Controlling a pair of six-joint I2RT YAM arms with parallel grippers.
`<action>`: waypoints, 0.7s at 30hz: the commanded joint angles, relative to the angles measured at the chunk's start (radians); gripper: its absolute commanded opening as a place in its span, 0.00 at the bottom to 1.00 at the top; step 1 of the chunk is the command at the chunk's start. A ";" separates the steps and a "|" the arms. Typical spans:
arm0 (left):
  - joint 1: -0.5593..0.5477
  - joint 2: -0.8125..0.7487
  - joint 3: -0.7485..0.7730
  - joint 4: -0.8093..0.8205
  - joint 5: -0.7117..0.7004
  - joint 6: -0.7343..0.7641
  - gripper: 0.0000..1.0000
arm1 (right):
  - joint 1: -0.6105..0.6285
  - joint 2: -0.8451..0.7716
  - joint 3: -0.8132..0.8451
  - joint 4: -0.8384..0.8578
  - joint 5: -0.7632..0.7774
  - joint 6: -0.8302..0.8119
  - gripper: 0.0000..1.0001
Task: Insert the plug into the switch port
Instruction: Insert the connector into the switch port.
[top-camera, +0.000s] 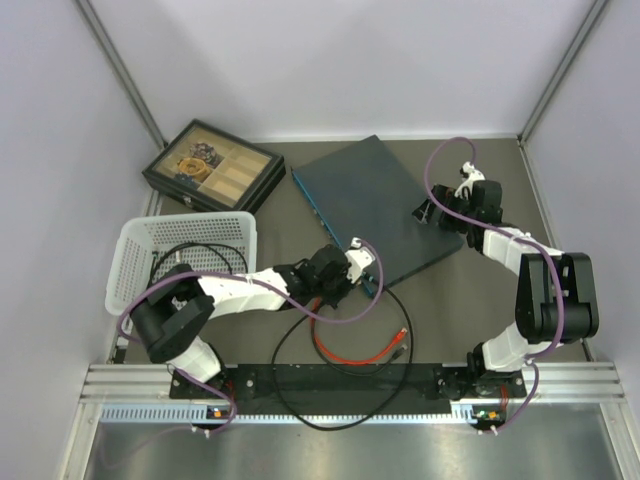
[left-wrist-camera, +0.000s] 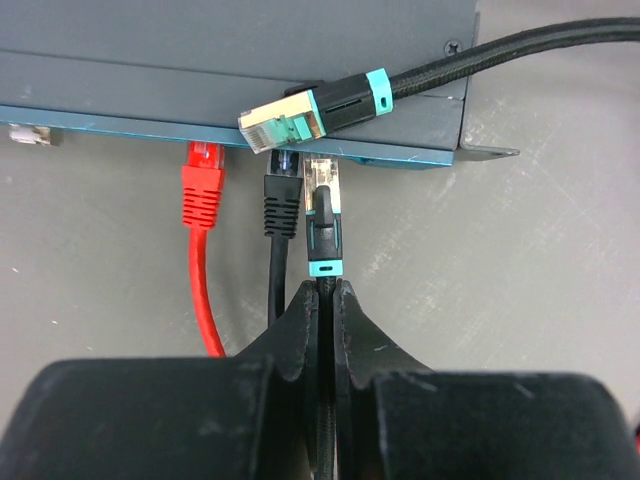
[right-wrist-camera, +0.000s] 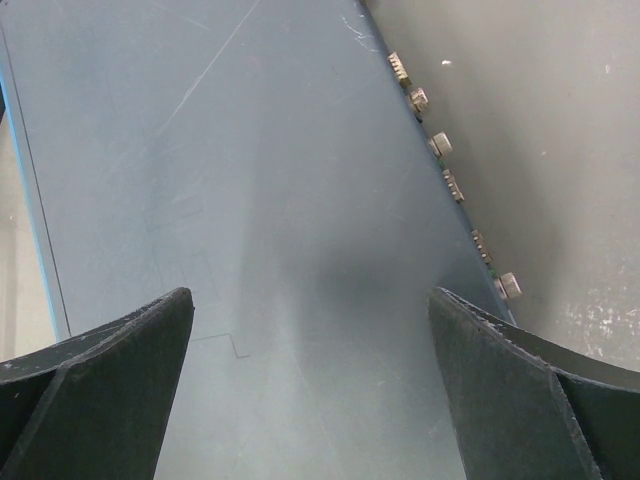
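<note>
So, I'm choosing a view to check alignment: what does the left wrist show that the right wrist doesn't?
Left wrist only: the left gripper shut on the plug's tail, its tip at the switch's front edge beside a red plug and a black plug; a second teal plug lies across that edge. Right wrist only: the open right gripper over the flat top, and small connectors along one edge. Both: the switch.

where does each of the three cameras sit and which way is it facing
top external: above and behind the bases, looking down at the table; both arms show.
left wrist: on the left arm, facing the switch port edge; left gripper, shut, pinches the cable of the plug.
right wrist: on the right arm, looking down on the switch's top; right gripper open.
shared: all three see the switch.
</note>
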 joint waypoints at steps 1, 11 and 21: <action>-0.004 -0.071 -0.013 0.189 -0.015 0.019 0.00 | -0.005 0.031 0.011 -0.058 -0.030 -0.001 0.99; -0.004 -0.023 0.021 0.140 -0.010 0.037 0.00 | -0.005 0.033 0.011 -0.060 -0.032 -0.001 0.99; -0.004 0.006 0.065 -0.032 -0.017 -0.001 0.00 | -0.005 0.036 0.016 -0.063 -0.033 0.000 0.99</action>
